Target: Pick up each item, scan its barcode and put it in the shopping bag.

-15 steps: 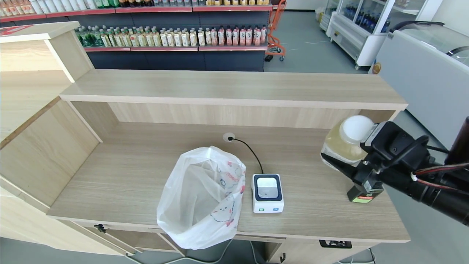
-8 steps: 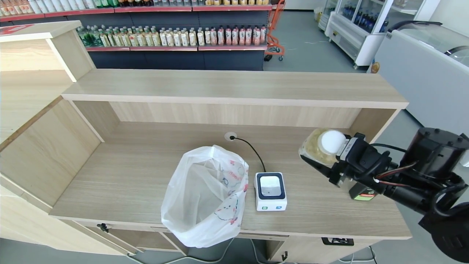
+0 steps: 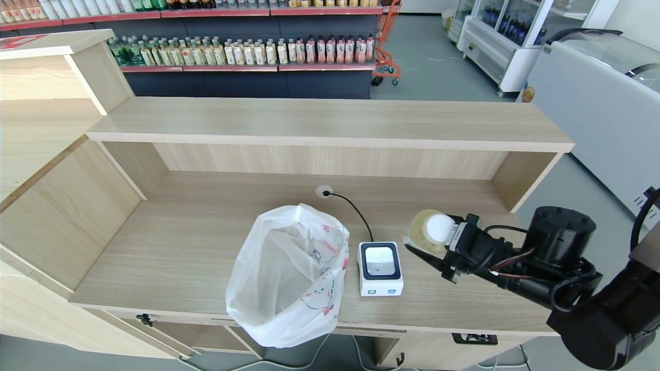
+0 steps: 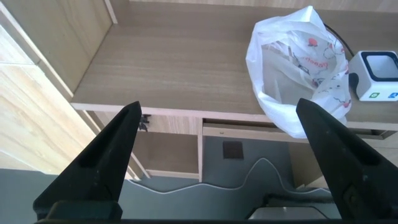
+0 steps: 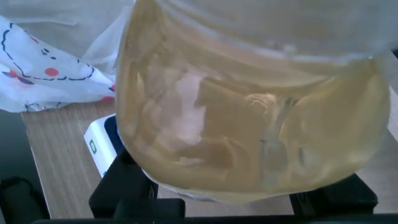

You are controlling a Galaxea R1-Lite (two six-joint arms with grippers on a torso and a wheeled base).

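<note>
There is one jar point(image 3: 430, 233), clear plastic with a white lid and a yellowish liquid with pale pieces inside. The right gripper point(image 3: 431, 243) has closed its two fingers on the jar's body and holds it over the wooden counter point(image 3: 170, 257), just beside the right side of the barcode scanner point(image 3: 380, 268). The lid faces up toward the head camera. In the right wrist view the jar point(image 5: 249, 106) is very close, with a corner of the scanner point(image 5: 99, 149) behind it.

There is one scanner, a white box with a dark window on top, and one black cable point(image 3: 356, 214) goes from it to a round hole in the counter. Just left of the scanner stands one shopping bag point(image 3: 286, 273), white plastic with a cartoon print. Its mouth is open and its bottom hangs a little over the front edge.

The left gripper point(image 4: 217, 106) is wide open and holds nothing. It is in front of the counter and higher than its top.

Behind the counter are two shelf rows with many bottles point(image 3: 242, 51).
</note>
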